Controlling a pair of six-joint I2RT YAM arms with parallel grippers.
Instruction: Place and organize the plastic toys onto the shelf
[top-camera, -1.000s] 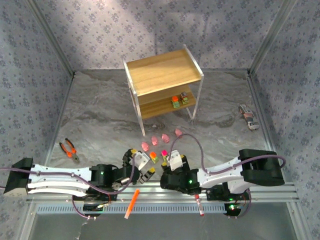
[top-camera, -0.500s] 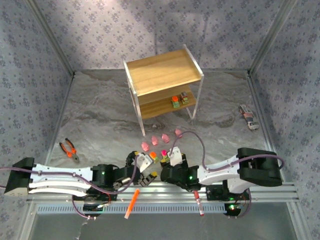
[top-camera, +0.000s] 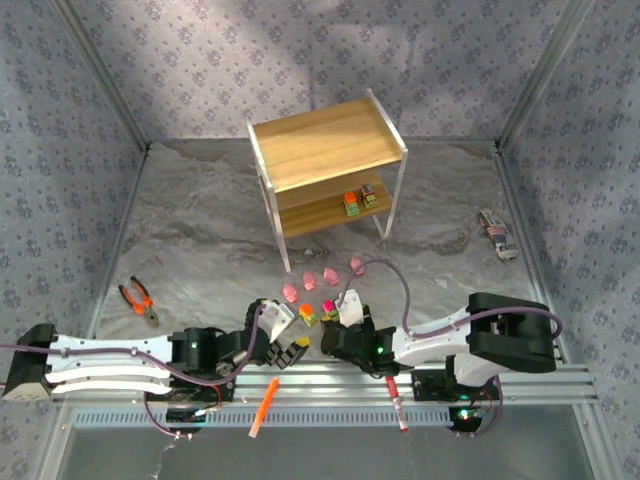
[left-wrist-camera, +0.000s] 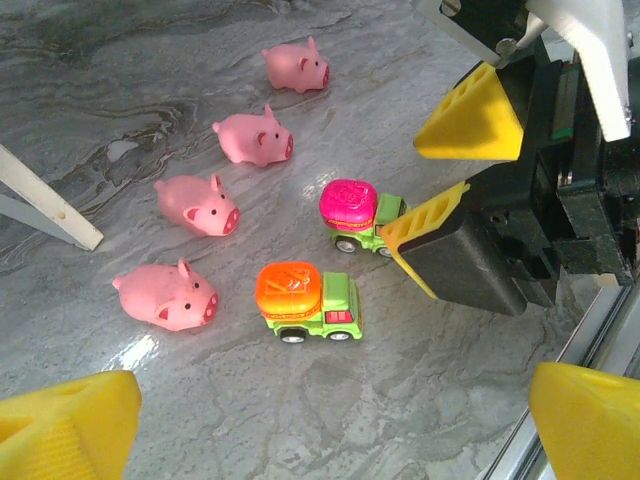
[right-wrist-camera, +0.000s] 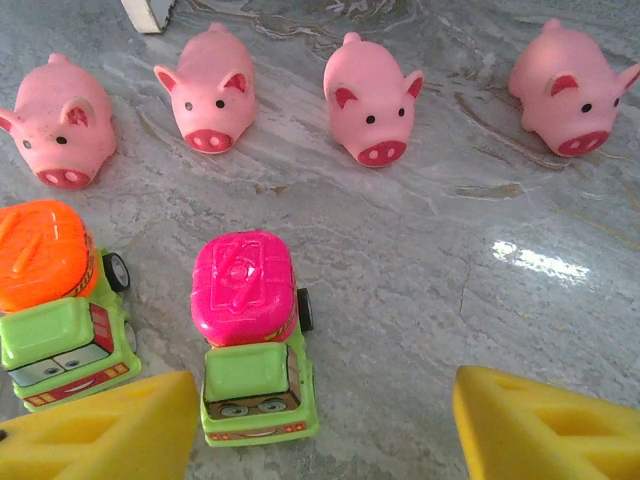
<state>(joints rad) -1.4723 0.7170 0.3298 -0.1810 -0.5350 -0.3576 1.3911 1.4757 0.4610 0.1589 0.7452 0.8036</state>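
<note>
The pigs (right-wrist-camera: 372, 95) are pink. The pink-topped truck (right-wrist-camera: 245, 330) and orange-topped truck (right-wrist-camera: 50, 290) have green cabs. The tabletop (right-wrist-camera: 450, 270) is grey-veined marble, the shelf (top-camera: 322, 145) light wood.

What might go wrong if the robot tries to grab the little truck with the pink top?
The right gripper stands open at the pink-topped green plastic truck, off-centre, so closing may shove it aside. The orange-topped green truck sits close beside and may get bumped. Both have wheels and might roll.

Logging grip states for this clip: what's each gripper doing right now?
Left gripper: open, empty.
Right gripper: open, holding nothing; pink-topped green plastic toy truck just ahead.
</note>
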